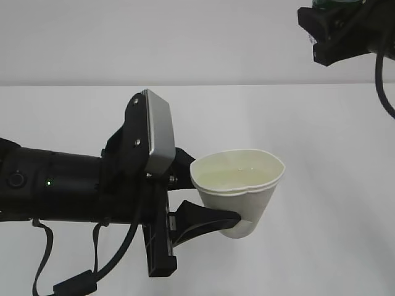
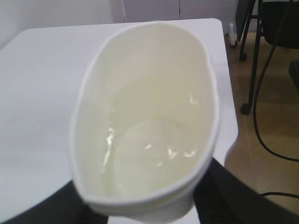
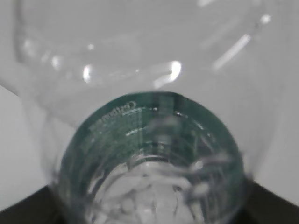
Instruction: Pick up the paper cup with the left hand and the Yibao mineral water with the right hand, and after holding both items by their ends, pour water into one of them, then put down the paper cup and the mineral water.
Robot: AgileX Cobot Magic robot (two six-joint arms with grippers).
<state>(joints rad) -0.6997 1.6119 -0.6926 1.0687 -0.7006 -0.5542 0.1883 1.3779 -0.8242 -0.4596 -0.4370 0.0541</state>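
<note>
Left hand [image 1: 231, 219] holds the paper cup [image 1: 239, 188] clear above the white table [image 1: 321, 185], fingers clamped on the lower part of the cup, near its base. Cup upright, a little tilted, rim squeezed out of round into an oval. Wrist view looks at a slant into the paper cup [image 2: 149, 121]: pale yellowish inside, clear water pooled at the bottom with glints on it; black fingers [image 2: 233, 196] show on either side at the lower edge of that view. Table's far right corner lies behind the cup there, floor and chair legs past it.

Right hand [image 1: 336, 34] is high at the top right of the exterior view, well apart from the cup, mostly cut off by the frame. Right wrist view is filled by the Yibao mineral water [image 3: 149, 154]: clear ribbed plastic, dark green label band with white lettering, gripped between the black fingers [image 3: 271, 205] at the lower corners. Bottle is off the table; its tilt I cannot tell.
</note>
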